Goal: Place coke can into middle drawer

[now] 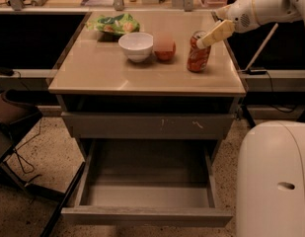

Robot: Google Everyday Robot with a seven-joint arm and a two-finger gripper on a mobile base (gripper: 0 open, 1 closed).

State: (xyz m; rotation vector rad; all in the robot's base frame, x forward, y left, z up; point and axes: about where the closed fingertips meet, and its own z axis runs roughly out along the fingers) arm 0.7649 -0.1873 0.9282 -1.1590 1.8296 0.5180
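The coke can [198,56] stands upright on the right side of the cabinet top, orange-red with a silver top. My gripper [207,38] reaches in from the upper right on a white arm, and its pale tip is at the can's top right edge. The middle drawer [147,216] is pulled fully out below, with a plain front panel and a smooth grey inside with nothing in it.
A red apple [165,47], a white bowl [136,46] and a green chip bag [115,23] sit on the cabinet top [93,78] left of the can. A shut drawer front with white scuffs [147,125] is above the open drawer. The robot's white body [273,181] stands at the lower right and a chair [9,117] at the left.
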